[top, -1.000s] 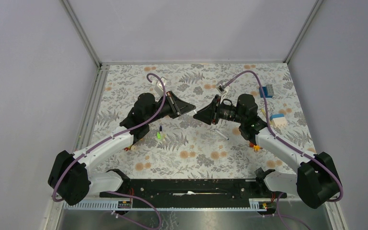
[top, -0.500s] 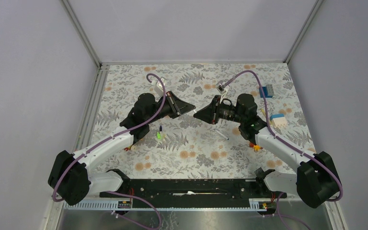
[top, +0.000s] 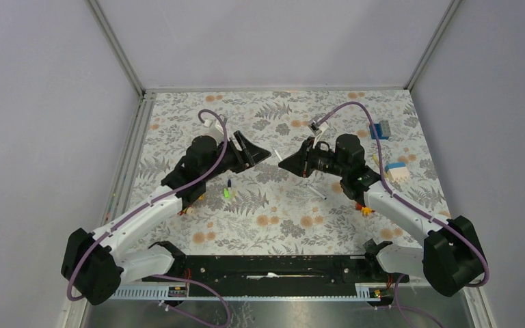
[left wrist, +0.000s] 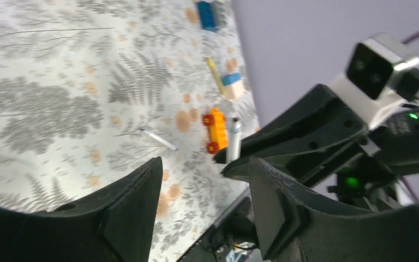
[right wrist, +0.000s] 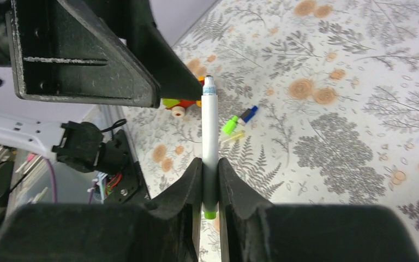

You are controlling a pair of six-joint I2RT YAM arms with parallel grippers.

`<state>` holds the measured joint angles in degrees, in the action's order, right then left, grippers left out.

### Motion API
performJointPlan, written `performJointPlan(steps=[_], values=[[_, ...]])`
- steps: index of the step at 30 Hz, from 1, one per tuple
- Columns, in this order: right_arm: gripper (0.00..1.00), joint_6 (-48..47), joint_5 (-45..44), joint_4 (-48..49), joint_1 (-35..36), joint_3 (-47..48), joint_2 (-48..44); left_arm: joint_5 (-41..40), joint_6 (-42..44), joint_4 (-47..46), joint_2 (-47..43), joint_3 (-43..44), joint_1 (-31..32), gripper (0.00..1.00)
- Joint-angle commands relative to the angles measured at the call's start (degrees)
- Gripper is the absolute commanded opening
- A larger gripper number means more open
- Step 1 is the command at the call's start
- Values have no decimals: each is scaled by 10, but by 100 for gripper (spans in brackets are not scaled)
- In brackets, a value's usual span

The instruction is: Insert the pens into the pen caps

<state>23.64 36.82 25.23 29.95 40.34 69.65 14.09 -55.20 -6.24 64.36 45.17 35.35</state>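
Observation:
My right gripper [right wrist: 210, 162] is shut on a white pen [right wrist: 208, 131] that has a green end behind the fingers and its tip pointing at the left gripper. The same pen [left wrist: 233, 139] shows upright in the left wrist view, just beyond my left gripper [left wrist: 204, 164], which is open with nothing between its fingers. The two grippers [top: 263, 154] [top: 286, 164] face each other above mid-table. A green pen cap [right wrist: 229, 125] and a dark blue pen cap [right wrist: 248, 113] lie together on the cloth, with a thin yellowish stick [right wrist: 232, 137] beside them. Another white pen [top: 316, 191] lies under the right arm.
A blue brick [top: 383, 129] and a blue-and-white brick [top: 396, 171] sit at the right side. An orange toy [top: 366, 210] lies by the right arm, and a small colourful toy [top: 190, 208] by the left arm. A yellow pen [left wrist: 214, 75] rests near the blue-and-white brick.
My left gripper has opened and its arm has drawn back a little to the left. The right gripper keeps its hold on the white pen.

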Motion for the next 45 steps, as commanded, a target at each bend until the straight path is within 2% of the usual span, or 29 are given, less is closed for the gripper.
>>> performJointPlan(steps=[1,4,11,24,32,45], values=[[0,-40,-76,-39,3,5,-14,-113,43,137,-18,12,-6,60],[0,-53,-101,-55,3,0,-17,-166,52,212,3,25,-7,57],[0,-82,-117,-85,3,0,-21,-194,69,313,92,57,-7,56],[0,-86,-117,-91,3,-7,-23,-248,53,335,162,62,-10,56],[0,-85,-110,-90,3,-11,-20,-286,26,363,174,55,-42,56],[0,-84,-108,-89,3,-13,-20,-278,30,359,200,37,-68,49]])
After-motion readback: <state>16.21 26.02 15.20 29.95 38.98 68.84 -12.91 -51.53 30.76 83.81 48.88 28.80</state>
